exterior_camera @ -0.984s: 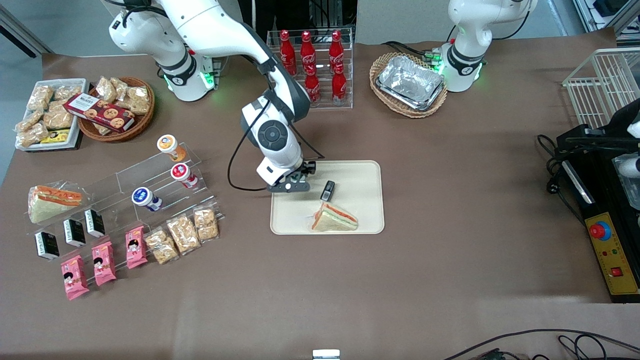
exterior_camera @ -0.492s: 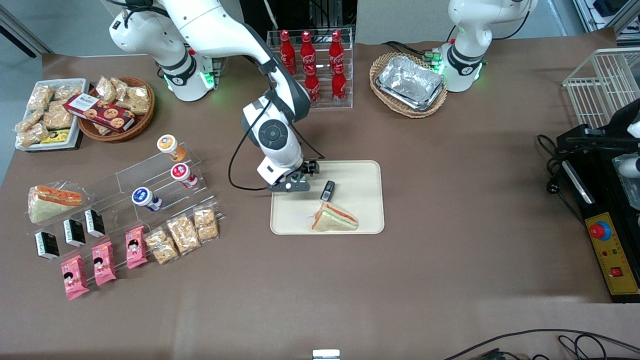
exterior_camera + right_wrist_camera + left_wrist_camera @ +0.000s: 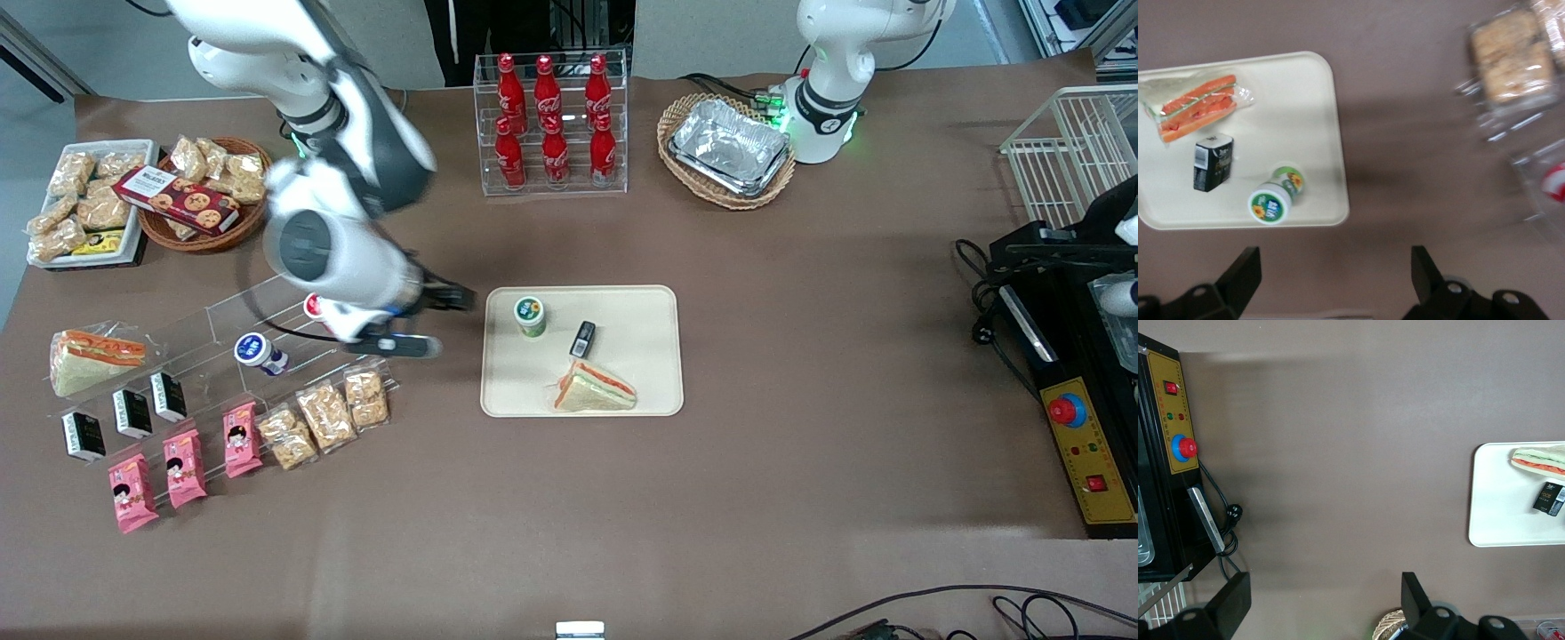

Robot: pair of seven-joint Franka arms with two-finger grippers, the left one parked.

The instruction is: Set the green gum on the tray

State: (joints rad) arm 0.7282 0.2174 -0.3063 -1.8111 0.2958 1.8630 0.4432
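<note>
1. Presently the green gum (image 3: 530, 316) stands upright on the tray (image 3: 640, 391), near the corner toward the working arm's end and farther from the front camera than the sandwich (image 3: 594, 388).
2. In the right wrist view the green gum (image 3: 1276, 197) sits just inside the tray (image 3: 1318, 120) rim, apart from the small black box (image 3: 1212, 162) and the sandwich (image 3: 1197, 107).
3. Judgement: placement appears complete; the step in hand is withdrawal of the arm.
4. To do it well, the arm should keep height over the clear display rack (image 3: 267, 311) and avoid sweeping the bottles on it, such as the blue-lidded bottle (image 3: 258, 351).
5. The claw (image 3: 418, 322) is off the tray, above the desk (image 3: 800, 498) between tray and rack.
6. Its fingers (image 3: 1238, 277) stand wide apart in the wrist view, holding nothing and touching nothing.
7. Risk: the gum's position close to the rim leaves little margin if the tray is jolted.
</note>
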